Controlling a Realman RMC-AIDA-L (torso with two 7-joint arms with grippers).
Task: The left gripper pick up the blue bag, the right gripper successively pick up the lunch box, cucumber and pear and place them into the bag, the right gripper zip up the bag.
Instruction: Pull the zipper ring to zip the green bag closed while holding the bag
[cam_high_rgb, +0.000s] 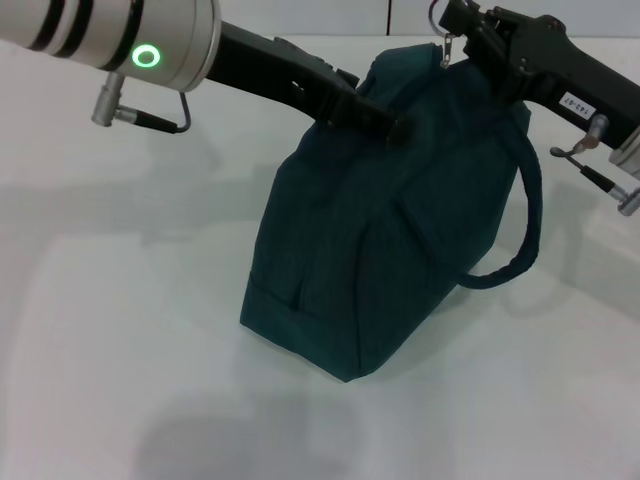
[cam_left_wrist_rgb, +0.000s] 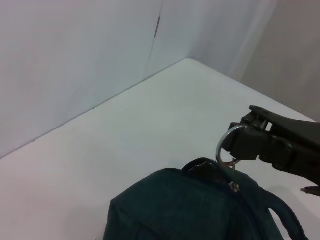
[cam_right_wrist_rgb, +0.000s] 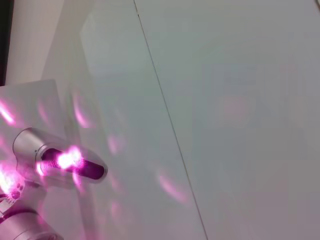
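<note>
The blue bag stands tilted on the white table, its top closed. My left gripper reaches in from the upper left and is open at the fabric at the bag's top. My right gripper is at the bag's far top end, shut on the ring zip pull. The left wrist view shows the bag's top, the ring zip pull and the right gripper holding it. One loop handle hangs on the right side. The lunch box, cucumber and pear are out of view.
The white table spreads all around the bag. A white wall stands behind the table. The right wrist view shows only the wall and a silver cylinder under pink glare.
</note>
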